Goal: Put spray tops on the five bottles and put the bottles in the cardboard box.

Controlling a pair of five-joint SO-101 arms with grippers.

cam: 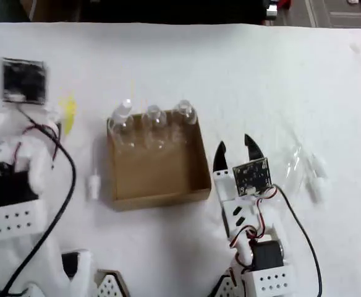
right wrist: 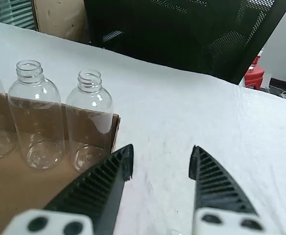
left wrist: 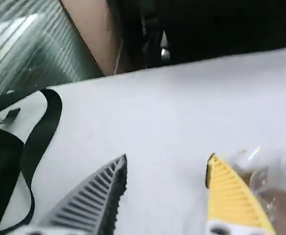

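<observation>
Three clear bottles (cam: 152, 124) stand upright in a row against the far wall of the cardboard box (cam: 162, 199). The right wrist view shows two of them with bare threaded necks (right wrist: 90, 81), so no spray top is fitted there; the third neck cannot be judged. One white spray top (cam: 94, 184) lies on the table (cam: 242, 74) just beside the box's left wall. To the right of the box, well apart from it, a loose bottle (cam: 297, 162) lies on its side. The small white parts (cam: 318, 176) near it are probably more tops, but they are too faint to confirm.

The right gripper (cam: 236, 151) sits over the table just beside the box's right wall, jaws spread, holding nothing. The left gripper (left wrist: 167, 161) is likewise spread and empty over bare table, with a clear bottle just outside its yellow finger.

Handling, by judgement:
- **Bottles:** These appear to be thin-walled, empty plastic, very light and smooth. Expect them to tip or skid on first contact and to flex under a hard squeeze. Grip across the body at mid-height and leave the neck free.
- **Spray top:** It is small and rigid. Take it by the head with the tube downward, so the collar meets the thread squarely.
</observation>
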